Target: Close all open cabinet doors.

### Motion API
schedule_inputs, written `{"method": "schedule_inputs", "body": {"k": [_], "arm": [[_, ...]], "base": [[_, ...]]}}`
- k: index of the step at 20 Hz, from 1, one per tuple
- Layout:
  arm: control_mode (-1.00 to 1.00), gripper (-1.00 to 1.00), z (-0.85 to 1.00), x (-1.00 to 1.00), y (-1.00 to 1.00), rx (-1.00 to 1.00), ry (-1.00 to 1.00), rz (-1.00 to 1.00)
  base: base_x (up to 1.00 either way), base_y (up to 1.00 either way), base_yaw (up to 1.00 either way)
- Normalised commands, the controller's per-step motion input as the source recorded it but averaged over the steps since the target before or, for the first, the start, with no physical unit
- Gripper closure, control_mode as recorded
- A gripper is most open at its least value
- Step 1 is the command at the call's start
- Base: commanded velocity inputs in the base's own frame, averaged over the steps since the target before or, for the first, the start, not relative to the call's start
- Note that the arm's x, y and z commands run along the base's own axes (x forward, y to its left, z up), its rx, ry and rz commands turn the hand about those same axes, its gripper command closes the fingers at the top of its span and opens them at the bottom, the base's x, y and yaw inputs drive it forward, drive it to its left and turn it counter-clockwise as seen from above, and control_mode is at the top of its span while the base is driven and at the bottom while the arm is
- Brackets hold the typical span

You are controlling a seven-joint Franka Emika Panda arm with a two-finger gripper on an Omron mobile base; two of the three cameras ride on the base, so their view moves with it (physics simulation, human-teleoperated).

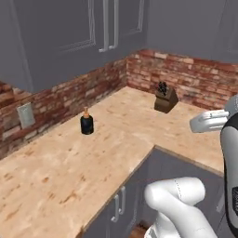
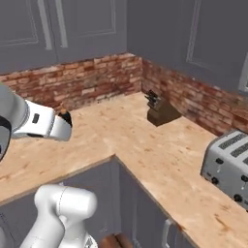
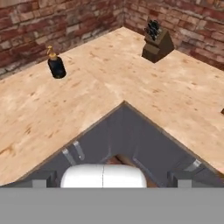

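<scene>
Nearest, the gripper [image 3: 112, 178] hangs over the worktop's [image 3: 131, 83] inner corner, jaws apart on nothing; mottled tan stone. Slate panelled cabinet doors [image 1: 88, 23] hang above the brick wall; a ribbed toaster [image 2: 227, 162] shows from the right base view, a dark bottle [image 1: 86, 122] from the left.

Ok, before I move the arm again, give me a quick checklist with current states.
1. Hand open and empty: ok, fingertips wide apart, nothing between them.
2. Slate-grey upper cabinet doors with long silver bar handles shut: ok, they look flush.
3. Any doors beyond the frames shut: cannot tell.
4. Black pump bottle clear of the hand: ok, standing well apart.
5. Dark wooden knife block clear: ok, back in the corner.
6. Silver toaster clear: ok.
</scene>
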Motion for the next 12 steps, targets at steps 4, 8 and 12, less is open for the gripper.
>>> {"method": "schedule_inputs", "body": {"k": [4, 8, 12], "arm": [[1.00, -1.00, 0.00, 0.00, 0.00, 0.00, 0.00, 0.00], [1.00, -1.00, 0.00, 0.00, 0.00, 0.00, 0.00, 0.00], [1.00, -1.00, 0.00, 0.00, 0.00, 0.00, 0.00, 0.00]], "base": [[-0.30, 0.00, -0.90], [-0.26, 0.00, -0.89], [-0.12, 0.00, -0.86]]}}
